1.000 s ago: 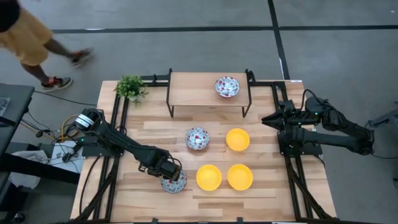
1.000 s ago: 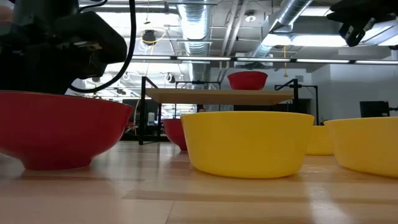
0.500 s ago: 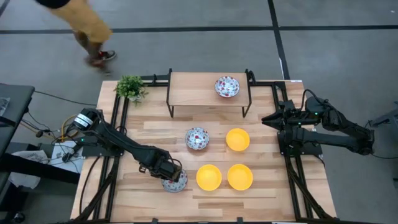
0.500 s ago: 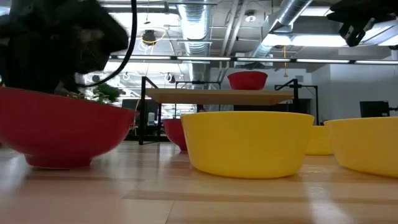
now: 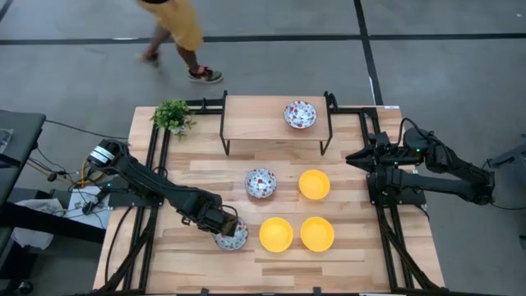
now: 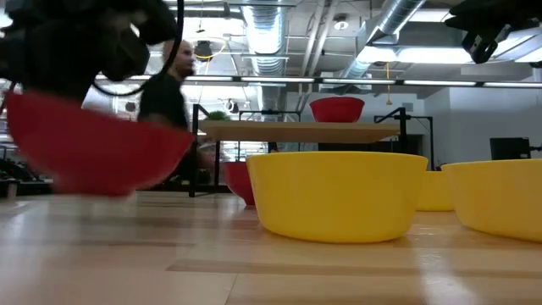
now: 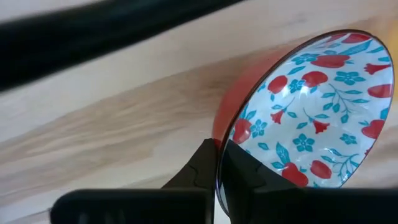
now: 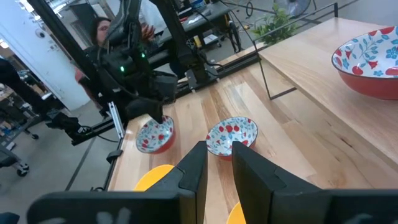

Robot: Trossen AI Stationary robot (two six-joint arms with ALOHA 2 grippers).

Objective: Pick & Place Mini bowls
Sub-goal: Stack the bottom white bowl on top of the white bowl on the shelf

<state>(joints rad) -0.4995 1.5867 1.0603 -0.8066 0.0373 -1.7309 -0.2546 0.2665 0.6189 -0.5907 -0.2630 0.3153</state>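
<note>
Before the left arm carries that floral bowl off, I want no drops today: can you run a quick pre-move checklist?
1. Left gripper shut on the floral bowl, pinching its rim: ok.
2. Bowl off the table: in the low view it appears raised and tilted: ok.
3. Grip depth on the rim: only the fingertips show on it: cannot tell.
4. Nearest yellow bowl apart from the held bowl: ok.
5. Right gripper parked at the table's right edge, away from the bowls: ok.
6. Person walking on the floor beyond the table's far side, away from it: ok.
</note>
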